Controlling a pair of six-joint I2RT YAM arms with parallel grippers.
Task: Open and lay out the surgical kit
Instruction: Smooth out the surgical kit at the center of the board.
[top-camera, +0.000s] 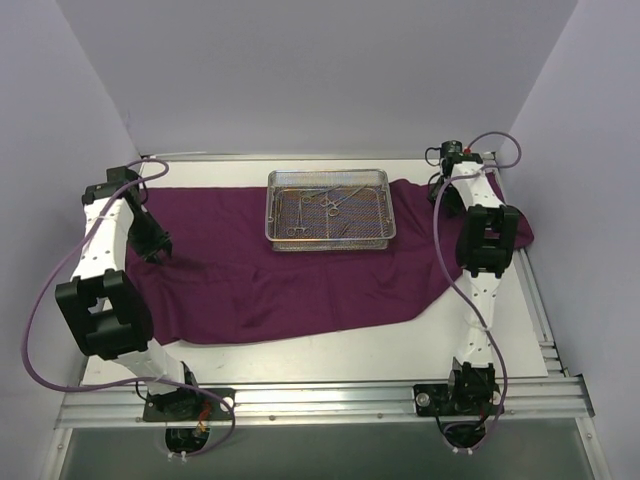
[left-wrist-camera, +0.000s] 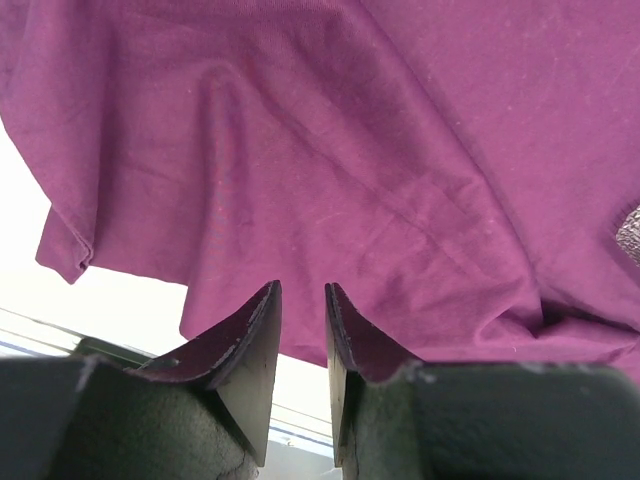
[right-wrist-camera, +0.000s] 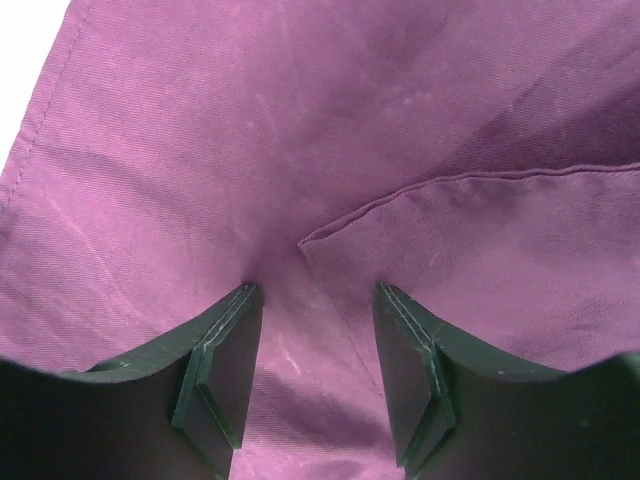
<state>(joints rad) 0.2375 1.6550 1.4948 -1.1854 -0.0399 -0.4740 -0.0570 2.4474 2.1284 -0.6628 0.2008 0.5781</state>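
The dark purple cloth wrap (top-camera: 300, 290) lies spread across the table. On its far middle stands the silver wire-mesh tray (top-camera: 330, 243), with thin silver ring-handled instruments (top-camera: 325, 203) inside. My left gripper (top-camera: 160, 248) is at the cloth's left edge. In the left wrist view its jaws (left-wrist-camera: 302, 287) stand a narrow gap apart over the cloth's hem (left-wrist-camera: 400, 150), with nothing between them. My right gripper (top-camera: 441, 192) is on the cloth right of the tray. Its fingers (right-wrist-camera: 318, 288) press down on the cloth (right-wrist-camera: 250, 130), open, astride a crease by a folded-over flap (right-wrist-camera: 480, 240).
Bare white table (top-camera: 350, 350) shows in front of the cloth and at its left edge (left-wrist-camera: 110, 300). White walls close in on the left, back and right. A metal rail (top-camera: 320, 400) runs along the near edge, and purple cables loop beside both arms.
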